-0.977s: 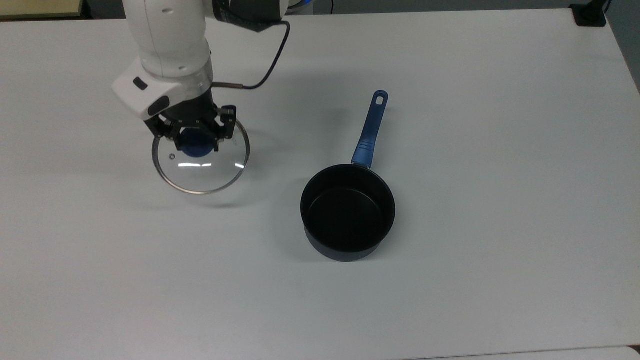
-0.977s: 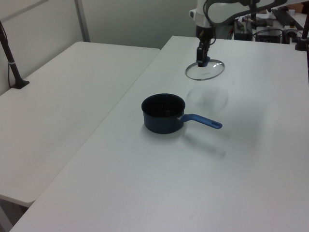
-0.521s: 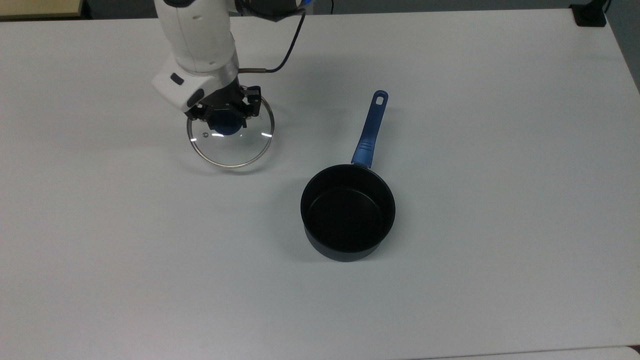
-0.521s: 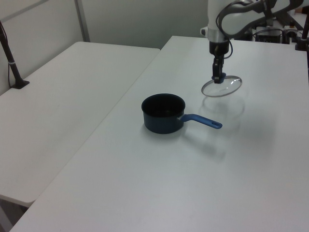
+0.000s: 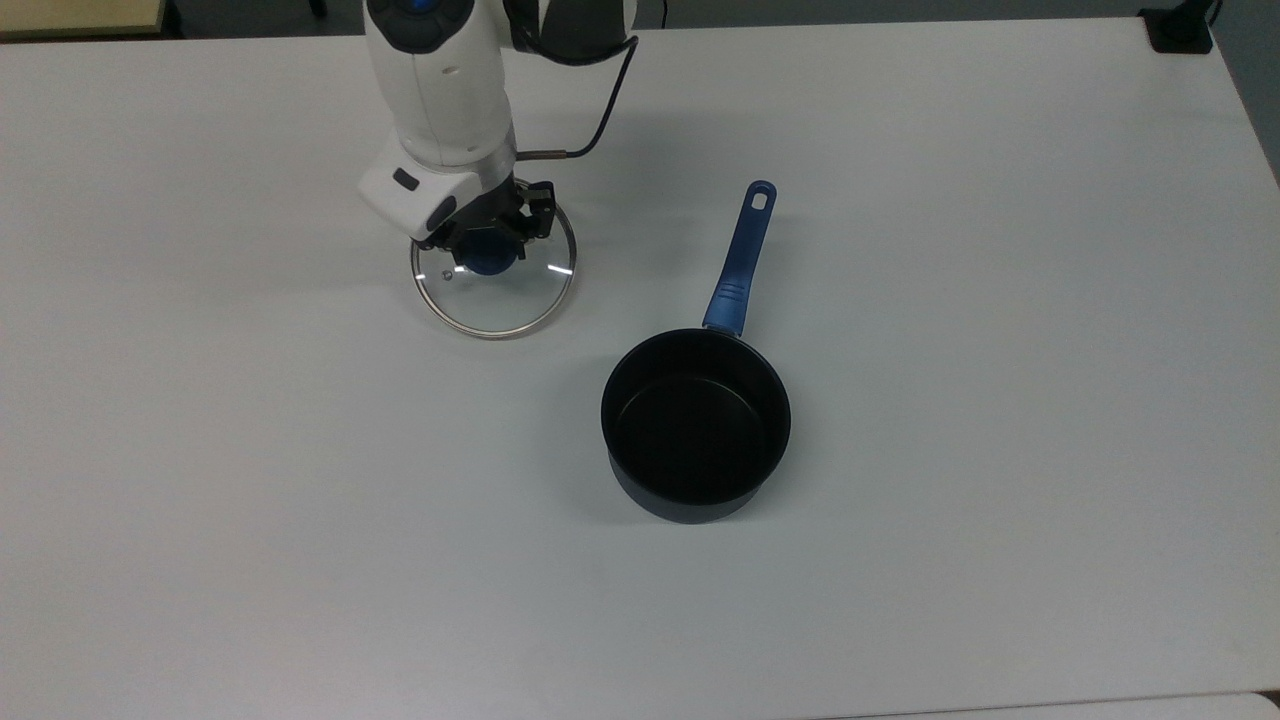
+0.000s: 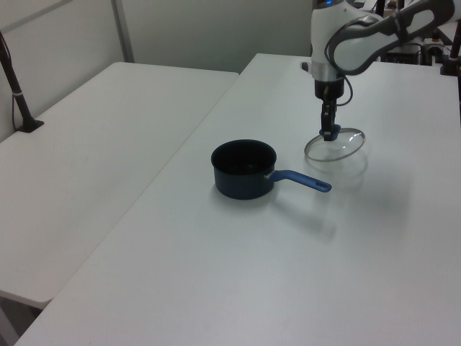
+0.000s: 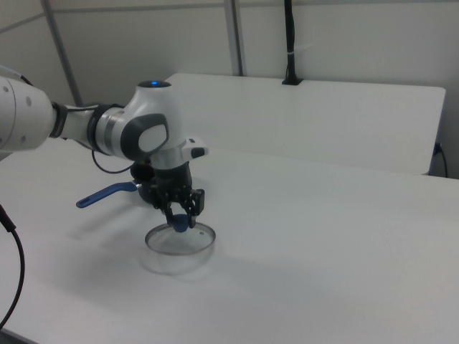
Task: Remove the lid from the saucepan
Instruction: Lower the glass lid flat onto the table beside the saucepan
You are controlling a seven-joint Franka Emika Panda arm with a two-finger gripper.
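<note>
The saucepan [image 5: 695,425] stands uncovered on the white table, its black inside showing and its long blue handle [image 5: 741,258] pointing toward the top view's upper edge. In the left view the saucepan [image 6: 243,169] sits mid-table; the right view shows its handle [image 7: 107,193] behind the arm. The glass lid [image 5: 495,300] is well off the pan, to the top view's left of it, hanging low over the table. My gripper [image 5: 487,250] is shut on the lid's blue knob. The lid [image 6: 344,146] and gripper [image 6: 330,133] also show in the left view, and lid [image 7: 172,245] and gripper [image 7: 181,221] in the right view.
The white table [image 5: 1000,300] stretches wide around the pan. A black post base [image 5: 1180,30] sits at its far corner at the top view's right. A second white table [image 6: 86,144] adjoins on the left view's left. A black cable [image 5: 600,100] loops off the arm.
The arm has carried the lid toward the top view's right, closer to the saucepan's handle, and lower over the table. The saucepan has not moved.
</note>
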